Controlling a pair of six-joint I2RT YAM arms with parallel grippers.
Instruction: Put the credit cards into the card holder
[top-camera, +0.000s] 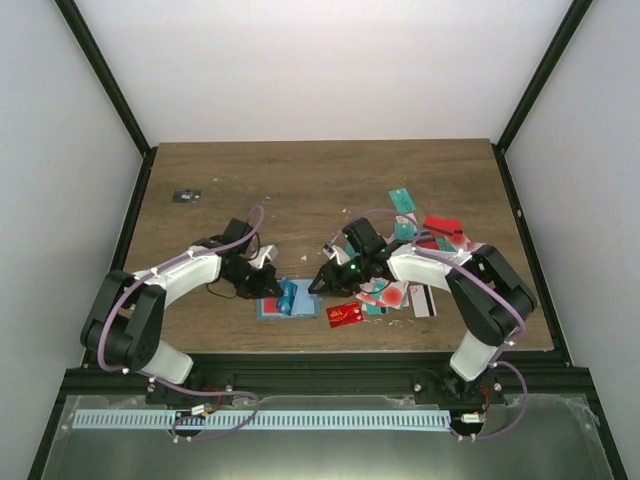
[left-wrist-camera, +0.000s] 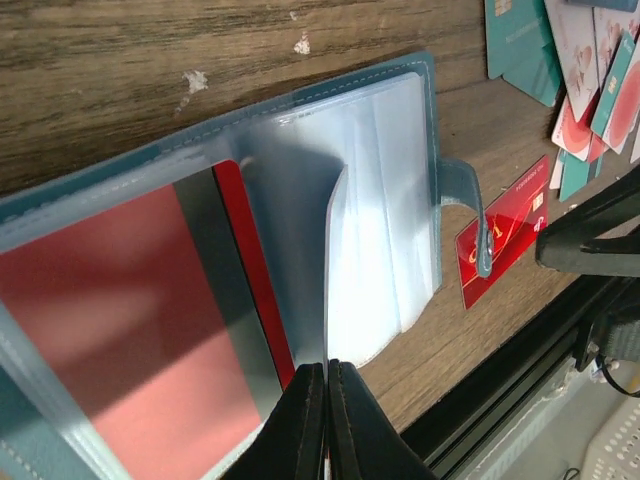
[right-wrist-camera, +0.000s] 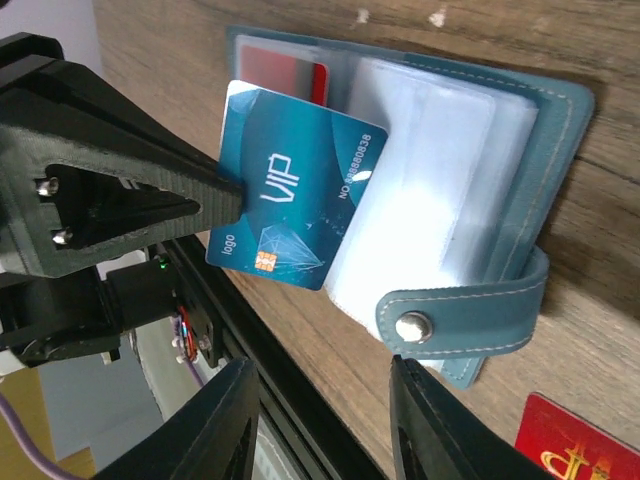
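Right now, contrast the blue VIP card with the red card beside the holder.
The blue card is pinched in the left jaws, tilted over the open holder; the red card lies flat on the table. Blue reads VIP; red bears gold marks. Both are thin rectangles.

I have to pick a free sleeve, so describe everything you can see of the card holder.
The card holder lies open on the wooden table near its front edge. Its teal cover, leather-like with stitching, carries a strap with a metal snap, undone. Inside are clear plastic sleeves; one holds a red card. A blue VIP card, pinched by the left gripper, leans over the sleeves; contact is unclear.
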